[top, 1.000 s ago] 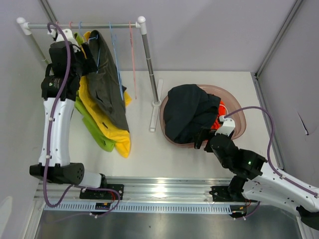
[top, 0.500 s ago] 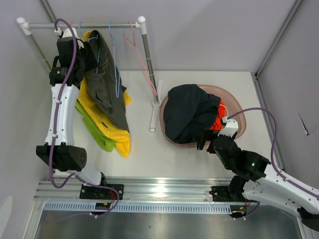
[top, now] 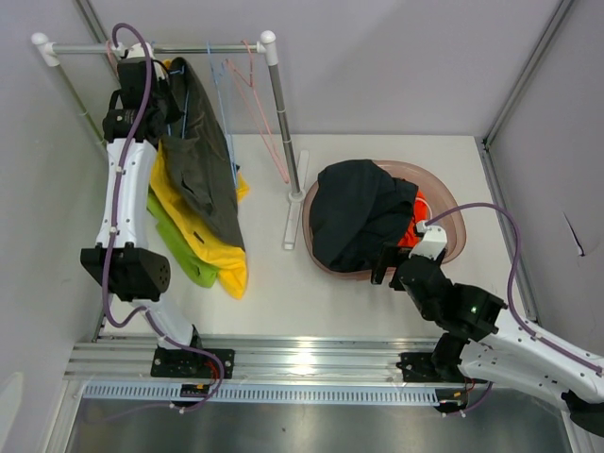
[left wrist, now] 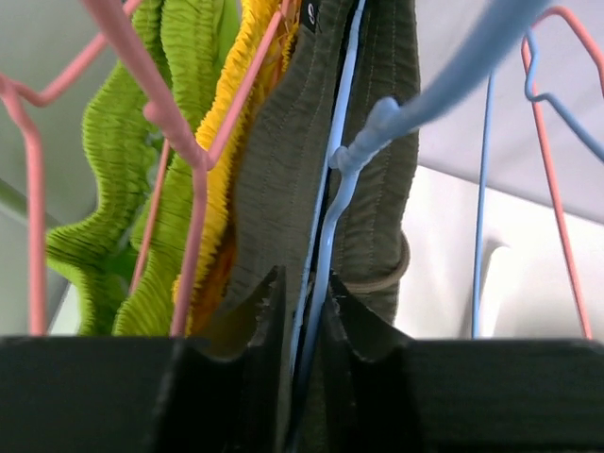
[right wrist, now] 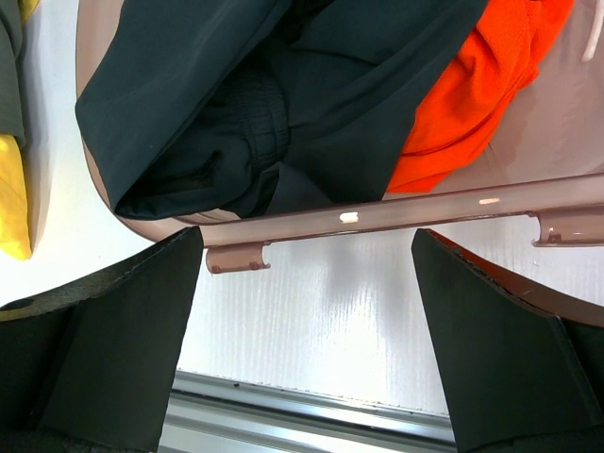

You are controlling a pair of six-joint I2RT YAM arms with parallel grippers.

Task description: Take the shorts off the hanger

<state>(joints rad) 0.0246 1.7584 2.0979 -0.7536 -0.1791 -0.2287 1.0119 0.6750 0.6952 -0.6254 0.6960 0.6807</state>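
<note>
The dark olive-grey shorts (top: 203, 160) (left wrist: 283, 160) hang on a blue hanger (left wrist: 332, 203) from the rail (top: 189, 47). Yellow shorts (top: 208, 245) (left wrist: 247, 85) and lime green shorts (top: 177, 247) (left wrist: 113, 217) hang beside them on a pink hanger (left wrist: 196, 208). My left gripper (top: 160, 83) (left wrist: 302, 283) is up at the rail, shut on the olive waistband with the blue hanger wire between its fingers. Black shorts (top: 359, 212) (right wrist: 283, 104) and orange shorts (top: 410, 228) (right wrist: 472, 85) lie in the pink basin (top: 451, 212) (right wrist: 396, 212). My right gripper (top: 389, 262) (right wrist: 307, 236) hovers open at the basin's near rim.
Two empty hangers, one pink (top: 269, 113) and one blue (top: 225, 99), dangle at the rail's right end. The rack's upright post (top: 283, 132) stands between the hanging clothes and the basin. Grey walls enclose the back and both sides.
My left arm has lowered and moved in toward the rail and its jaws have closed on the olive waistband. The empty hangers have swung to the right. The right arm stays in place.
</note>
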